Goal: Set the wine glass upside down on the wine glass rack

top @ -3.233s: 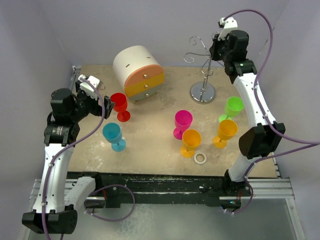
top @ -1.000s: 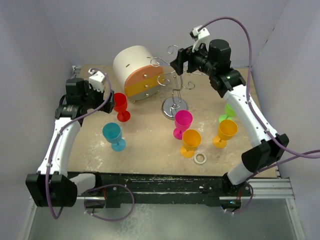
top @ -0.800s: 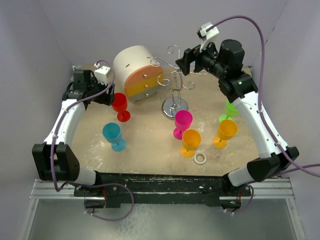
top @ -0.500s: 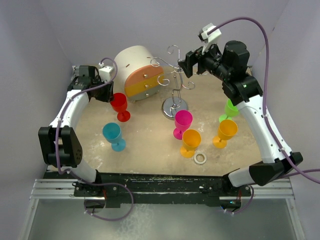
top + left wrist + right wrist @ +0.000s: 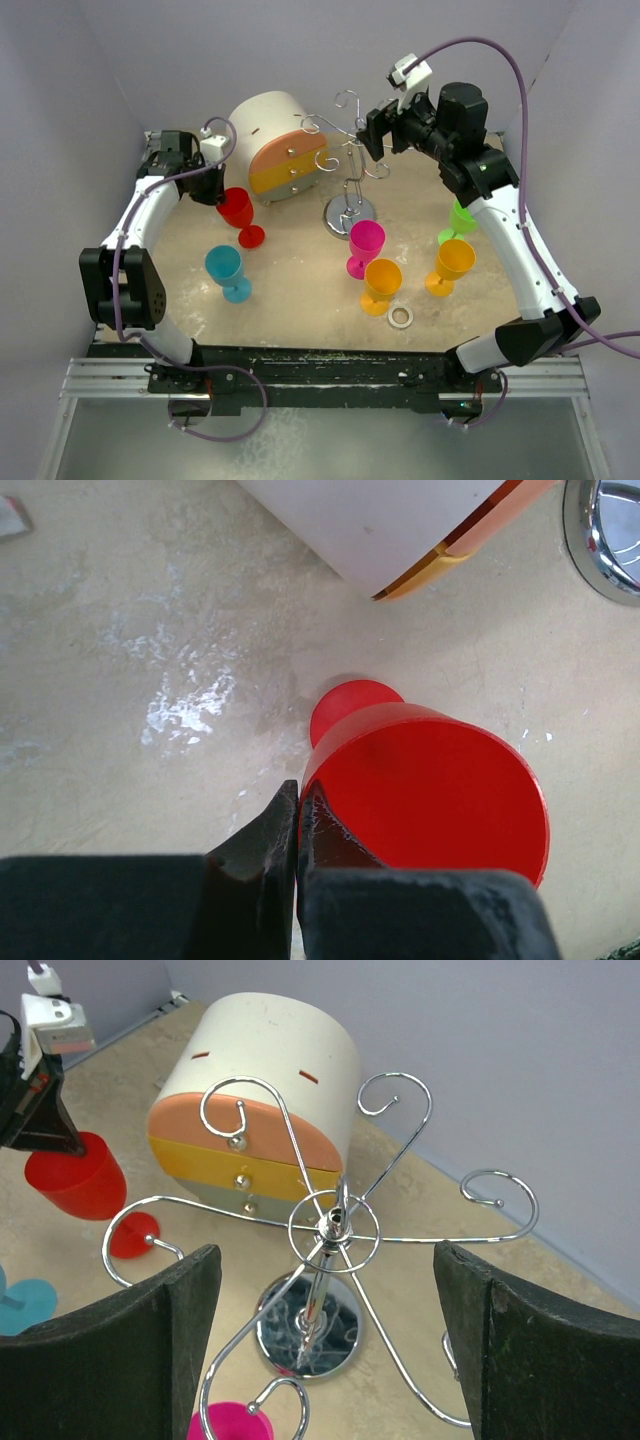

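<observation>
- Left wrist view: the red glass (image 5: 430,790) is held by its rim, the wall pinched between the pressed-together fingers of the left end effector (image 5: 298,825), one finger inside the bowl and one outside.
- The glass is found at the left rear of the counter (image 5: 120,630), just in front of the box (image 5: 400,530). In the top view it is seen tilted, and whether its foot rests on the counter cannot be told.
- The lift is judged to be the step in hand. Only a thin rim is gripped, so a slow, straight rise is advised before any turning, lest the glass swing or slip.
- The glass should then be inverted and its stem slid into a curled arm, so that the foot is caught above the wire.
- The rack (image 5: 335,1222) stands at the rear centre, well apart from the red glass, with nothing hung on its arms.
- The right end effector (image 5: 374,128) is spread wide beside the rack's top. No contact is seen.
- The red bowl is seen to be empty.
- The blue glass (image 5: 226,270), pink glass (image 5: 365,245), green glass (image 5: 465,215) and two orange glasses (image 5: 382,280) stand upright, with nothing seen in them.
- The box's drawers are shut, so their contents are hidden.
</observation>
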{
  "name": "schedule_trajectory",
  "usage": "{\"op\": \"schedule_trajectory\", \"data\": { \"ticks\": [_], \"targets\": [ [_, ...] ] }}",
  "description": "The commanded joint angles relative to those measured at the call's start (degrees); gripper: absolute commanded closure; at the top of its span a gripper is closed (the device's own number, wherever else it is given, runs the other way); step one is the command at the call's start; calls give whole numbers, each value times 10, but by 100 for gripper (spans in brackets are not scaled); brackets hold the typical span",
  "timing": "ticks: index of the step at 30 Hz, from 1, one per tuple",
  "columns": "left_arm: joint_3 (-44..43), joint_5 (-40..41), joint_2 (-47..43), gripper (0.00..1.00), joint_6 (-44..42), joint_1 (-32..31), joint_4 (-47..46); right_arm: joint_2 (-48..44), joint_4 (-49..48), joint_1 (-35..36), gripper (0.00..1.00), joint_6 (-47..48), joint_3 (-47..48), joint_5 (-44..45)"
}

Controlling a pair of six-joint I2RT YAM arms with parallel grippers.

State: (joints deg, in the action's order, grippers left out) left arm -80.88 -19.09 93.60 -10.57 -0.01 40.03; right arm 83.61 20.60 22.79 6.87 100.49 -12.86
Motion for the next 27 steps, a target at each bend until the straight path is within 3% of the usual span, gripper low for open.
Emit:
{"op": "schedule_trajectory", "data": {
  "ticks": [1,6,10,20,27],
  "targets": [
    [-52,54,-78,100,-31,0,12,-14,-11,-5,10,34,16,9],
    [-108,112,-140,100,-45,0,44,-12,5,-7,9,52,21,-67],
    [-174,99,-181,100,-37,0,54,-5,19,-7,9,46,37,-148],
    [-300,-127,-193,100,111,0,-26,7,-42,-7,15,-91,37,-211],
    [-295,-227,-178,100,211,0,-148,30,-138,-6,22,-223,18,-269]
  ]
}}
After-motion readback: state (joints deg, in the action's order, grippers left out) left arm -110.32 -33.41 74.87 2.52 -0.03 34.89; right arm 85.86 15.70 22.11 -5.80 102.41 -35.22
